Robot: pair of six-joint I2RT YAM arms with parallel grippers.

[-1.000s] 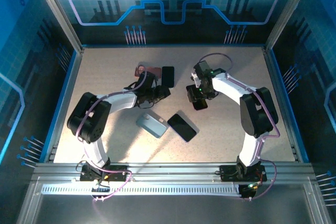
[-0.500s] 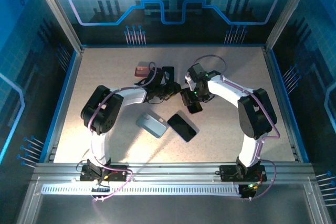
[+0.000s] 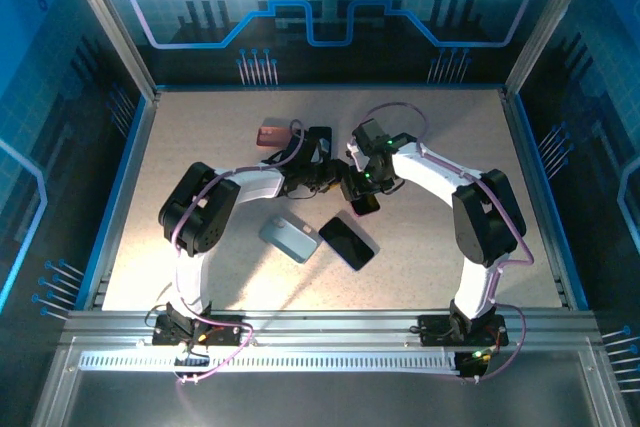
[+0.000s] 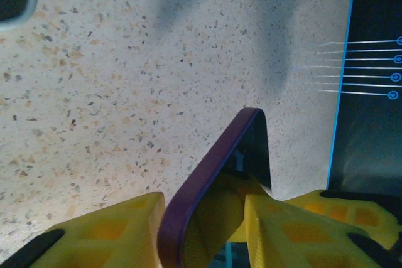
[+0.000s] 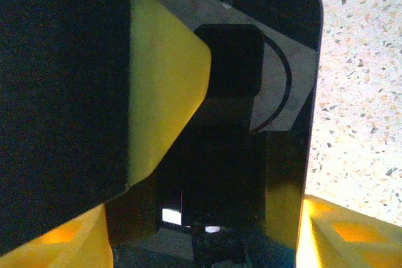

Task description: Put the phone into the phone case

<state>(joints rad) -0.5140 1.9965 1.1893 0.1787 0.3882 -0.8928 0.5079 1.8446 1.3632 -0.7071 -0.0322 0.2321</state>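
We seem to be seating the phone, held above the table just beyond the grey case. Our right pincer clamps its sides; our left pincer straddles the purple phone case rim, grip uncertain. Next: press evenly.

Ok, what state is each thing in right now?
purple-edged phone: between the fingers, screen dark.
right gripper: shut on the purple-edged phone.
left gripper: fingers astride that phone's edge, grip unclear.
grey case: flat on the table, untouched.
black phone: flat beside it, screen dark.
red case: flat at the back, untouched.
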